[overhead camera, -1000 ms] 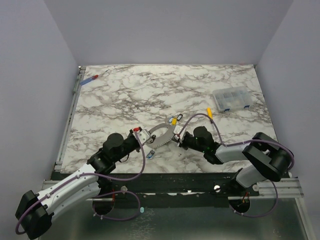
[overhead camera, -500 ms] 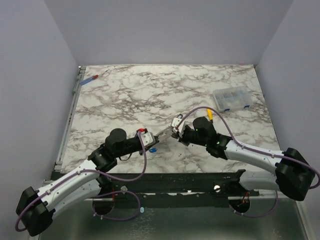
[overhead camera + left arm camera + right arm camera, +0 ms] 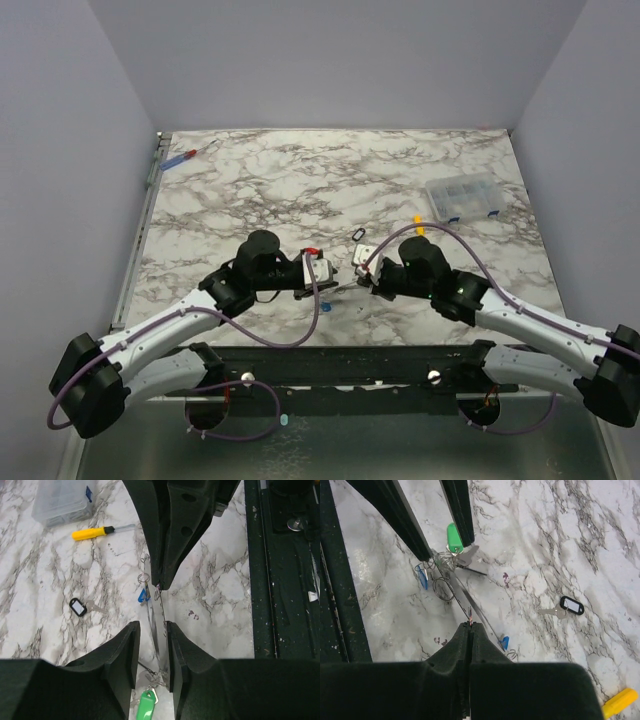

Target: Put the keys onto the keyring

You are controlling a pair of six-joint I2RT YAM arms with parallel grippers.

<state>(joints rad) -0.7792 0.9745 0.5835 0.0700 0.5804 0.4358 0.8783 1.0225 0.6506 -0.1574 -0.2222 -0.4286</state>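
Both arms have shifted to the right; keyring (image 3: 151, 610) turned from broad-on to edge-on | my right end effector (image 3: 470, 625) pinched together on its wire | my left end effector (image 3: 152, 626) fingers apart, astride the wire | wire's long axis runs between my two end effectors; green key (image 3: 145, 705) already on it | black-tagged key (image 3: 80, 607) loose on bench (image 3: 45, 630), beyond both, nearer my right arm

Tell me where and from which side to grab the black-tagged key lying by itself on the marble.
Take the black-tagged key by its tag, coming straight down from above and closing across the tag's shorter width. It lies flat and alone on the table, so nothing crowds the approach. The plastic tag looks thicker than the thin metal blade, which probably sits too flush to pinch.
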